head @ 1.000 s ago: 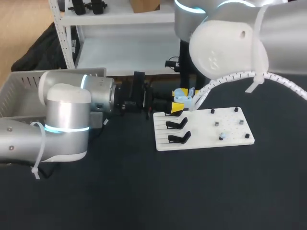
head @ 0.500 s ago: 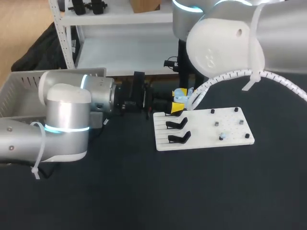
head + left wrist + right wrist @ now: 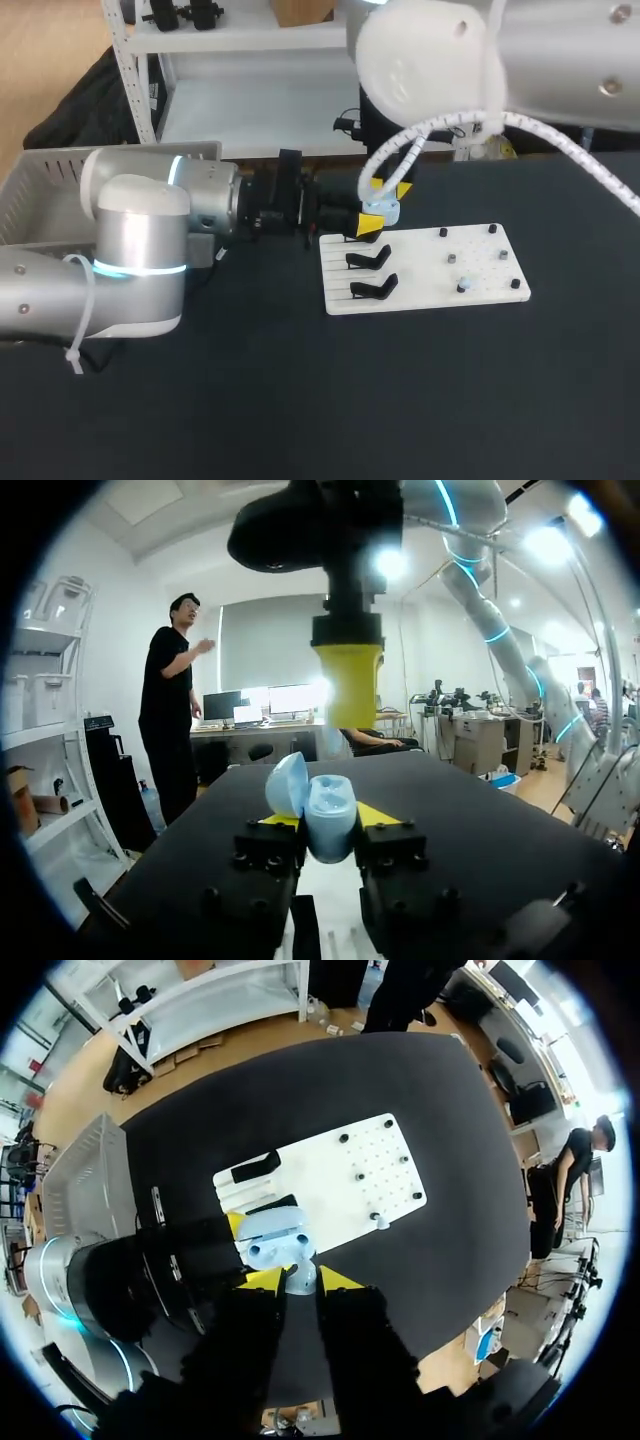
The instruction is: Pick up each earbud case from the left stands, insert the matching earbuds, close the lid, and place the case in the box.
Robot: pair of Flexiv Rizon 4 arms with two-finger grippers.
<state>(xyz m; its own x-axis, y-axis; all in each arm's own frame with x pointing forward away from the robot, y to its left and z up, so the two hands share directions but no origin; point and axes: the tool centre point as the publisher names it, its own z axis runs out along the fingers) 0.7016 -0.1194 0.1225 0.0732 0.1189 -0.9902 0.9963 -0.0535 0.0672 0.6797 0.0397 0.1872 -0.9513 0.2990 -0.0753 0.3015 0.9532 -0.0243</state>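
Your left gripper is clamped on the light blue plastic earbud case, whose lid stands open. It holds the case at the end of the white perforated board where three black stands sit. Your right gripper hangs directly over the open case, its yellow tips pinched on a small pale blue earbud.

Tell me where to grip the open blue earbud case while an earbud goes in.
Grip the lower shell of the earbud case, pinched across its two sides, coming in level from the robot's left, as the left tool does. Its lid stands open and the top faces up, so this likely leaves room for the right tool holding an earbud above.
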